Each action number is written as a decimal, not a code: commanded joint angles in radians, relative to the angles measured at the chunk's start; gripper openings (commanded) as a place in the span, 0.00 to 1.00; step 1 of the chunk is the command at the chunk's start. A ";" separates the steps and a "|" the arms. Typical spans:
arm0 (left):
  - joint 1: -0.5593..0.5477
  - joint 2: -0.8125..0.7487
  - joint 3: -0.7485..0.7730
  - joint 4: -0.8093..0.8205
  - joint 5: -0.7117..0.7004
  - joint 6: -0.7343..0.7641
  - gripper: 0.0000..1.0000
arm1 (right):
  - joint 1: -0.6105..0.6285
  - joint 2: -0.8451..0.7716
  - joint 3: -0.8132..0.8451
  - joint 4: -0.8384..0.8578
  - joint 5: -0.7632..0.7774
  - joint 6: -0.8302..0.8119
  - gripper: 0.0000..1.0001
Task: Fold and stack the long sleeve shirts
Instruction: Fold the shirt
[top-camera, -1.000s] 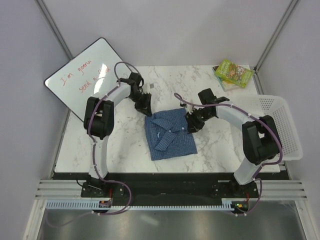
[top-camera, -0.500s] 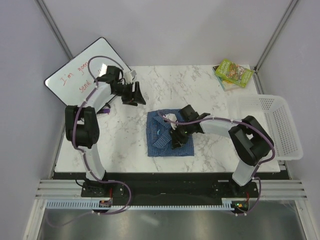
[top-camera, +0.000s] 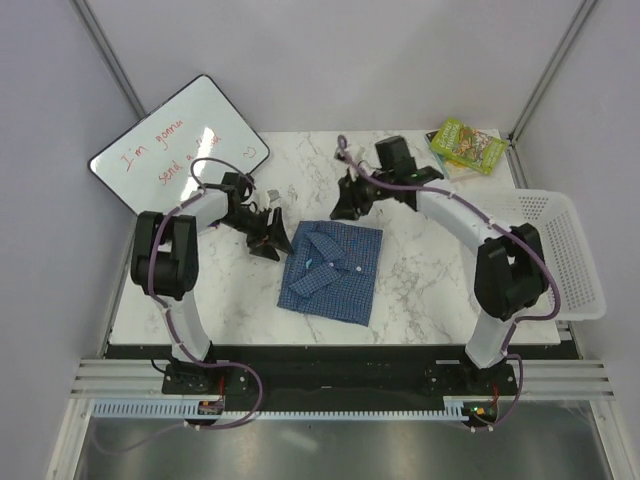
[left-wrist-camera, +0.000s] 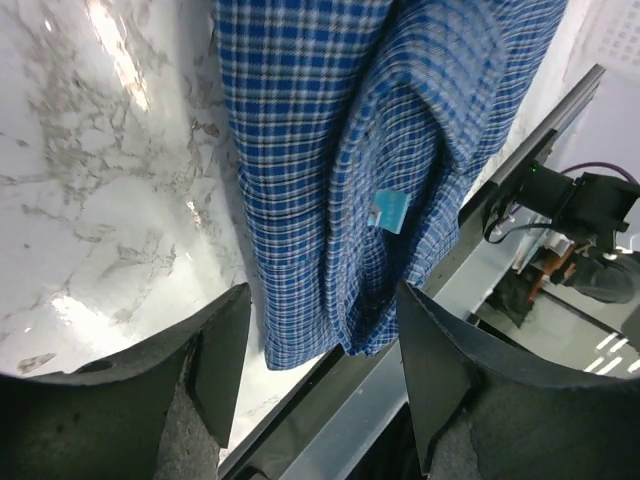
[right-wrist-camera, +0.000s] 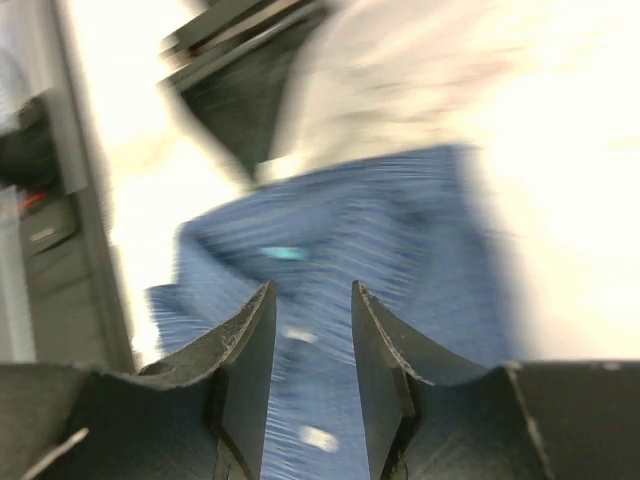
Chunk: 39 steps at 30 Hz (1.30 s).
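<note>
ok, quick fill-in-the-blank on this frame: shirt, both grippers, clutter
1. The shirt lies ___ on the table.
2. The left gripper and right gripper are open and hold ___.
3. The basket sits at the table's ___ edge.
4. The whiteboard has ___ writing.

Missing words: folded; nothing; right; red

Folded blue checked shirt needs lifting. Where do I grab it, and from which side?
Probably the left edge of the blue checked shirt, approached low from the left: the left gripper stands open beside it, and the left wrist view shows that edge as a thick rounded fold facing that gripper, so one pinch should catch the layers.
</note>
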<state>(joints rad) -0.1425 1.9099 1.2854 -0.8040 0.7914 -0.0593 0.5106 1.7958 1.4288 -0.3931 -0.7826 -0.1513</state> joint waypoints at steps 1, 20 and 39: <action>-0.026 0.063 -0.058 0.015 0.066 0.027 0.66 | -0.130 0.097 0.094 -0.150 0.077 -0.191 0.45; -0.069 0.311 0.388 -0.099 -0.072 0.214 0.20 | -0.184 0.107 -0.226 -0.199 0.008 -0.156 0.40; -0.002 -0.018 0.175 -0.118 0.002 0.351 0.68 | -0.231 -0.046 -0.176 -0.096 0.057 0.012 0.60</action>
<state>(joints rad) -0.1360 1.9369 1.5257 -0.9028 0.7631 0.2241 0.2672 1.6848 1.1576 -0.5568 -0.7223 -0.1799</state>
